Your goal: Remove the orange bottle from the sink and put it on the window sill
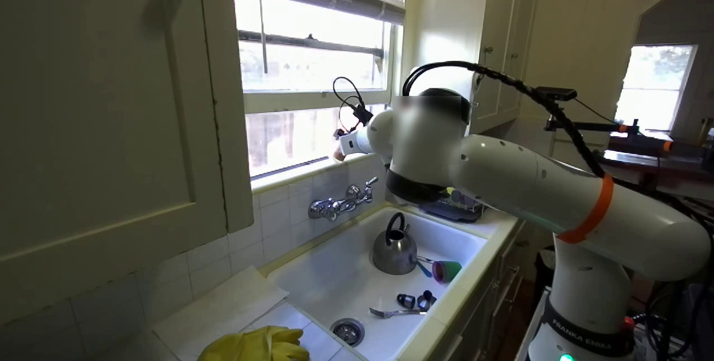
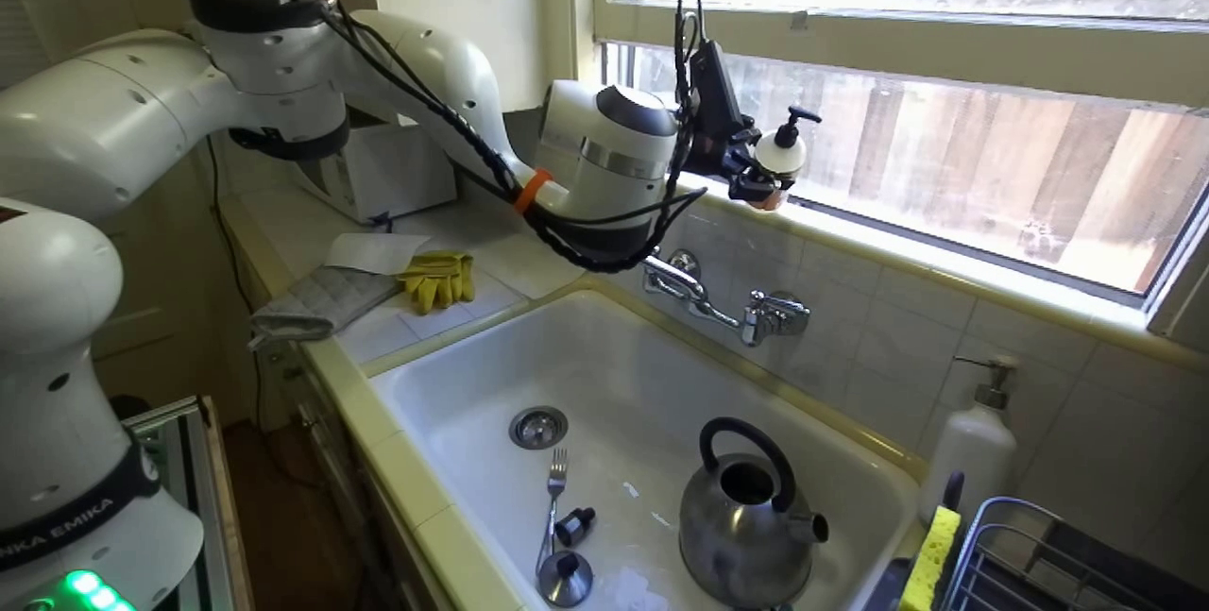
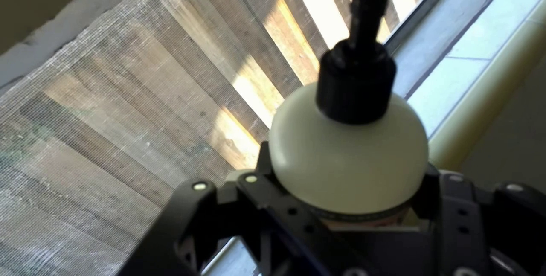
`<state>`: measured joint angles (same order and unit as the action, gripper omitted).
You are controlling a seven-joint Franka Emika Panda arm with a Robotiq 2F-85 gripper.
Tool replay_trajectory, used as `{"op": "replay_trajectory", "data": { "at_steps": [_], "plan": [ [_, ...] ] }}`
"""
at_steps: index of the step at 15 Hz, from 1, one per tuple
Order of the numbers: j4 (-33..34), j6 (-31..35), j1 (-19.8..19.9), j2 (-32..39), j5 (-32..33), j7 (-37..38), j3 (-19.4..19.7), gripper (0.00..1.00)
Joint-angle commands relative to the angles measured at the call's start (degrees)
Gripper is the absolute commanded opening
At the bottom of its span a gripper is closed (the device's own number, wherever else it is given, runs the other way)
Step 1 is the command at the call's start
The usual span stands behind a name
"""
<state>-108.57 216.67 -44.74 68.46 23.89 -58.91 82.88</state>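
Note:
The orange bottle (image 3: 349, 161) has a pale shoulder, a black pump top and an orange label, mostly covered in the wrist view. My gripper (image 3: 347, 178) is shut on it, one finger on each side just under the shoulder. In an exterior view the bottle (image 2: 780, 154) stands nearly upright at the window, its orange lower end close over the white window sill (image 2: 1039, 290). Whether its base touches the sill I cannot tell. Below and in front lies the white sink (image 2: 614, 337), with its drain (image 2: 538, 427) and chrome taps (image 2: 699, 290).
A steel kettle (image 2: 746, 526), fork (image 2: 557, 474) and small dark metal pieces lie in the sink. Yellow gloves (image 2: 439, 279) rest on the counter. A white soap dispenser (image 2: 973, 441) and dish rack (image 2: 1020, 535) stand at the sink's end. The window frame (image 1: 318, 101) crosses above the sill.

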Motion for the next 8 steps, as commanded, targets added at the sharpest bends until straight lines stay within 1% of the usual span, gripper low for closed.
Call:
{"op": "replay_trajectory", "data": {
  "at_steps": [1,5,8],
  "plan": [
    [2.2,1.1,1.2,-2.2,4.5,-5.8,-1.4,0.45],
    [5.0,0.5,1.5,-2.2,8.3,-7.8,-0.9,0.45],
    [6.7,-0.3,1.5,-0.4,8.5,-9.3,0.0,0.45]
  ]
}}
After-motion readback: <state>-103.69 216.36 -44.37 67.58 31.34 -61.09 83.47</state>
